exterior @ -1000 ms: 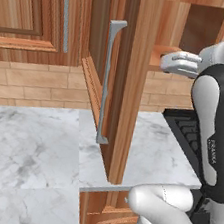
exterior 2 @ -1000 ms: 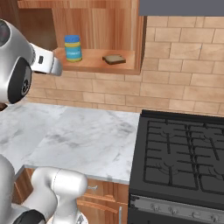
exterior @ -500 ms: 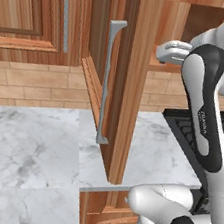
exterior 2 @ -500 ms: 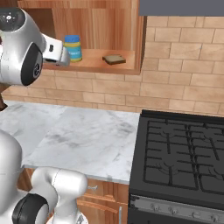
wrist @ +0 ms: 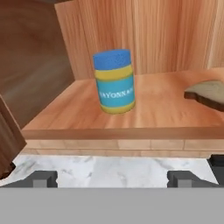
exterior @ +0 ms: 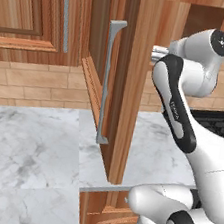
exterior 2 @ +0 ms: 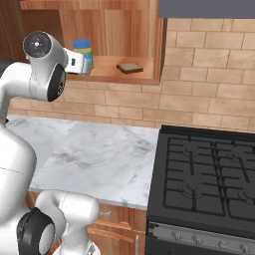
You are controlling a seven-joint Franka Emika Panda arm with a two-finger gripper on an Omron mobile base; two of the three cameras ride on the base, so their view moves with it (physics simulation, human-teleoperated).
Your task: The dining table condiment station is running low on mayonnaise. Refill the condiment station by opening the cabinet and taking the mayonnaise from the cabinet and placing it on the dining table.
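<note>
Mayonnaise (wrist: 114, 82) sits ahead on the cabinet (exterior: 133, 81) shelf — my pincer (wrist: 113, 178) gapes wide, empty — next I reach in and grasp.

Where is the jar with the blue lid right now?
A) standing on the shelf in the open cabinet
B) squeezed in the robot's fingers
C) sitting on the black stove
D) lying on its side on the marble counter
A: the mayonnaise stands upright on the wooden shelf of the cabinet, and the gripper is open, short of the shelf and touching nothing.
</note>
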